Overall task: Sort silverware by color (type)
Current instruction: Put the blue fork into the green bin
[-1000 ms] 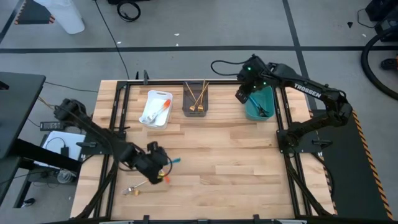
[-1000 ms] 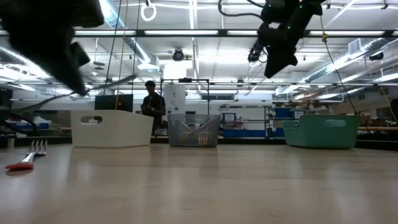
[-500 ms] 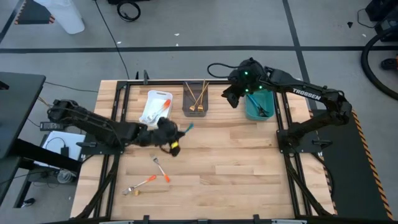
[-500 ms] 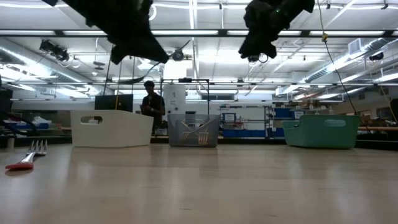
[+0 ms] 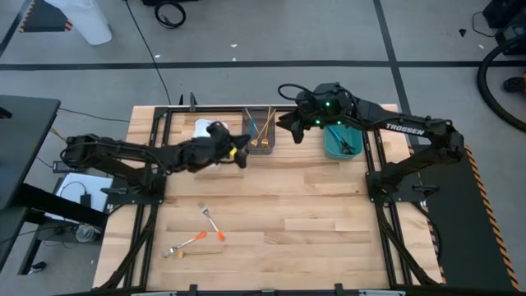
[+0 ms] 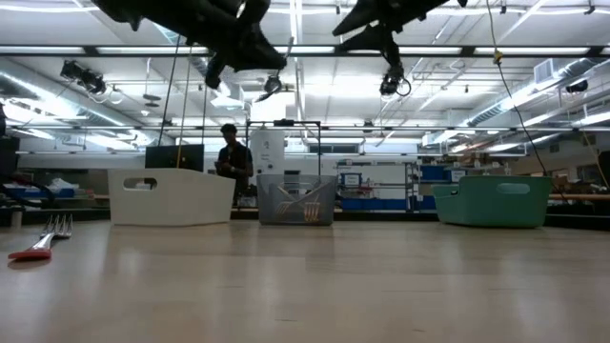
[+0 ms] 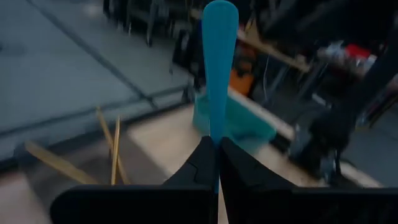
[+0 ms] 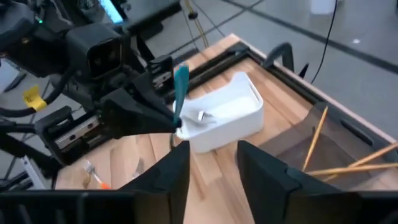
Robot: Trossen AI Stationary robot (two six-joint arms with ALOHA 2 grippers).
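Note:
My left gripper is shut on a blue-handled utensil and hangs high above the table's far side, between the white bin and the grey bin. My right gripper is open and holds nothing. It hovers over the grey bin's right side, facing the left gripper. A silver fork, orange-handled pieces and a gold piece lie flat on the table near its left front. Gold utensils lie in the grey bin. My left gripper pinches the utensil's blue handle between its two shut fingers. Most of the handle sticks out past the fingertips, crosswise to the fingers. The head end is hidden behind the fingers. The utensil is lifted clear, its handle end pointing up.
A teal bin with utensils stands at the table's far right. Black rails run along both sides of the table. An orange-handled fork lies at the left in the low view. A person stands far behind the bins.
My left gripper has risen from the table's near left, carrying the blue-handled utensil clear of the table, and has swung toward the far edge up to the white and grey bins. My right gripper has moved left from above the teal bin to the grey bin.

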